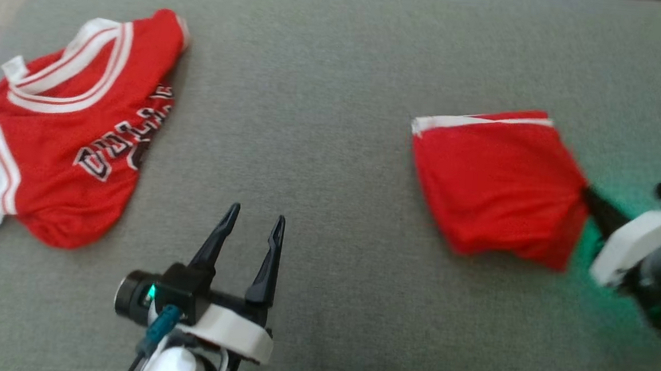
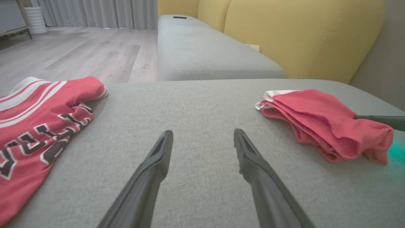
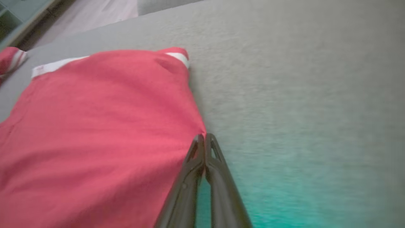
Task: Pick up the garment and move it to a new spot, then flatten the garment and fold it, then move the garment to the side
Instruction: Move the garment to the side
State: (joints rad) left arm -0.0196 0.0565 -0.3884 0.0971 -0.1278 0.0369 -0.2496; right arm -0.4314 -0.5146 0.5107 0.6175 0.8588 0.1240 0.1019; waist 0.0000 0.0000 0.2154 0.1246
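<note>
While limp on coarse grey cushion [image 1: 323, 122], folded red garment [image 1: 497, 178], corner between clamped right fingers [image 3: 221, 180]; left fingers [image 2: 152, 171] spread.

Head view steeply down on cushion [image 1: 338, 65]; wrist views low along it, folded garment [image 1: 497, 184] in all.

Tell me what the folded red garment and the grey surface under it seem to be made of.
The folded red garment: thin, soft knit, likely synthetic sportswear fabric, matte; it lies in limp layers and puckers where the right hand pinches its corner. The grey surface: matte woven upholstery over padding, judging by its fine grain and rounded edges.
</note>
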